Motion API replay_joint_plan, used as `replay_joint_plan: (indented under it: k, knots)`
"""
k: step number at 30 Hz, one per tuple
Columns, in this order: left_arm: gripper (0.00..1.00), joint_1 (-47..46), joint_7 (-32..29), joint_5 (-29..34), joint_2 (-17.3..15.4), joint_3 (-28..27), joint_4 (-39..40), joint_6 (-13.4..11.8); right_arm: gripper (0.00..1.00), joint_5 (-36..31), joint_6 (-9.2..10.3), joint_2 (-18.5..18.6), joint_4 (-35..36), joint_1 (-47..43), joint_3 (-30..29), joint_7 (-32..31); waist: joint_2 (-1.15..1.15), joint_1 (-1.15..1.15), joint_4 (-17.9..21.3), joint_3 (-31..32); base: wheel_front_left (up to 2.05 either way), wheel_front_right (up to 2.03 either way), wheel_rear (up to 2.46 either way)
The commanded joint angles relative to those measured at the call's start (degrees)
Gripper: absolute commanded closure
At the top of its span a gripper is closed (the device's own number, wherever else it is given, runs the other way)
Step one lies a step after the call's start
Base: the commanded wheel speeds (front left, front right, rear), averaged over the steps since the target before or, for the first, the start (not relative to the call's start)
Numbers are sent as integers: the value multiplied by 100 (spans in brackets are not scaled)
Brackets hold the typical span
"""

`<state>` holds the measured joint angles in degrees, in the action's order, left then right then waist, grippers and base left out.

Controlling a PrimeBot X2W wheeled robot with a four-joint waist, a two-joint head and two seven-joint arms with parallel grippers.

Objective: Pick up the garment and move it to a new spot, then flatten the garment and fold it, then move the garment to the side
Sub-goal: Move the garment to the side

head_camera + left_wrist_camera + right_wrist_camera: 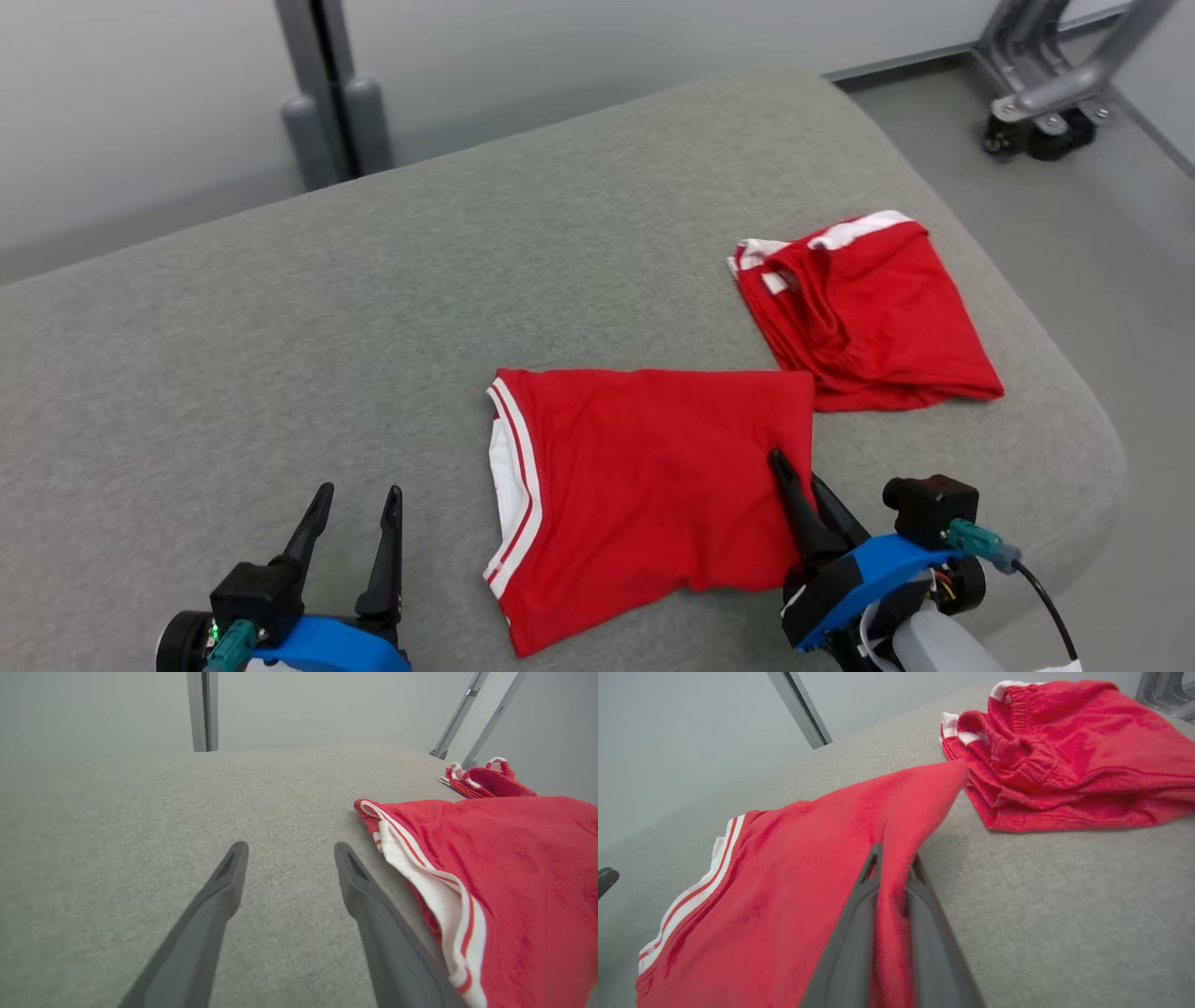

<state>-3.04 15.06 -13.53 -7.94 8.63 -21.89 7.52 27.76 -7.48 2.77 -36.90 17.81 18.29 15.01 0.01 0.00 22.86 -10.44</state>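
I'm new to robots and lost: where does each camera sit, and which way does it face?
Head view: on the head, facing forward and down at the grey cushion, folded garment and shorts; left gripper and right gripper at the bottom.
Left wrist view: on the left wrist, facing along the open left gripper over the cushion, folded garment at its right.
Right wrist view: on the right wrist, facing along the right gripper, shut on the folded garment's edge.
Shared: all three show both garments.
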Motion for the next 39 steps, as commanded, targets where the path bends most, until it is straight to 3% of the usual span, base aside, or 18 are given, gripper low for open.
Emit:
replay_joint_plan:
  k: [1,8,15,25,31,36,37,38,39]
  knots:
    - [0,8,12,21,-48,44,53,-6,100,-21,-3,24,94,-87,19,19,-1,0,303,122,0,0,0]
    - [0,-57,12,6,-186,225,161,-6,100,-464,-3,22,420,-187,-95,19,-1,0,559,-154,0,0,0]
    - [0,-83,12,-108,-395,355,178,-6,100,-1401,-2,29,539,377,-654,19,-1,0,372,-377,0,0,0]
    - [0,-142,13,-264,-617,422,169,-6,100,-3664,-2,28,280,1507,-2850,-101,-1,0,-242,-598,0,0,0]
    - [0,-264,13,-362,-761,547,250,-6,100,-5190,-1,29,787,1661,-4228,-554,-1,0,-611,-763,0,0,0]
    - [0,-339,12,-415,-853,597,266,-6,100,-5800,0,30,1179,1649,-4929,-711,-1,0,-798,-844,0,0,0]
    - [0,-350,12,-425,-883,601,258,-7,89,-5901,2,41,1295,1655,-5118,-712,-1,0,-832,-856,0,0,0]
    - [0,-364,12,-423,-896,602,251,-7,13,-5986,1,39,1398,1665,-5253,-698,-1,0,-866,-868,0,0,0]
    - [0,-383,12,-424,-916,603,244,-7,0,-5991,0,30,1463,1683,-5401,-713,-1,0,-895,-879,0,0,0]
